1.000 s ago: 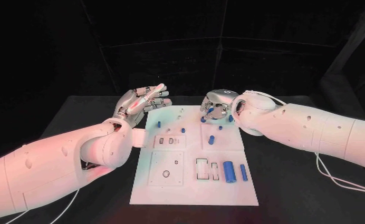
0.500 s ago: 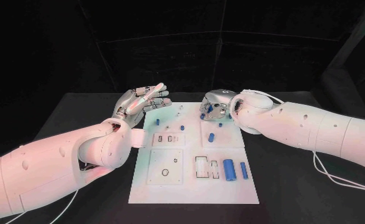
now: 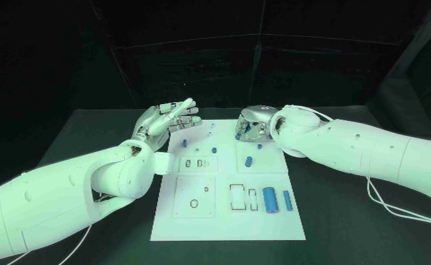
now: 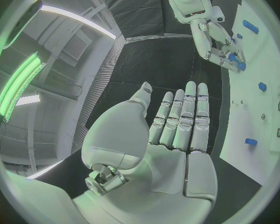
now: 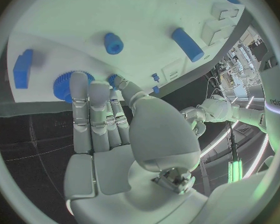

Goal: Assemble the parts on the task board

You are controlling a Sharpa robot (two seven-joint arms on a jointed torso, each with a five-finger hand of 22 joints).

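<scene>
Task board [image 3: 229,215], blue cylinder [image 3: 269,199], black table [image 3: 99,134]

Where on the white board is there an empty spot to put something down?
The near strip of the task board, below the two long blue parts and the recesses, is bare. The far end is crowded: the right hand is over small blue parts there, and the open left hand is at the corner.

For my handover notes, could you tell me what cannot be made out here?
- Head view: the right hand covers the board spot under it.
- Right wrist view: the fingers overlap the blue gear; grip or mere touch is unclear.
- Head view: shapes of the small parts on the task board are too small.
</scene>
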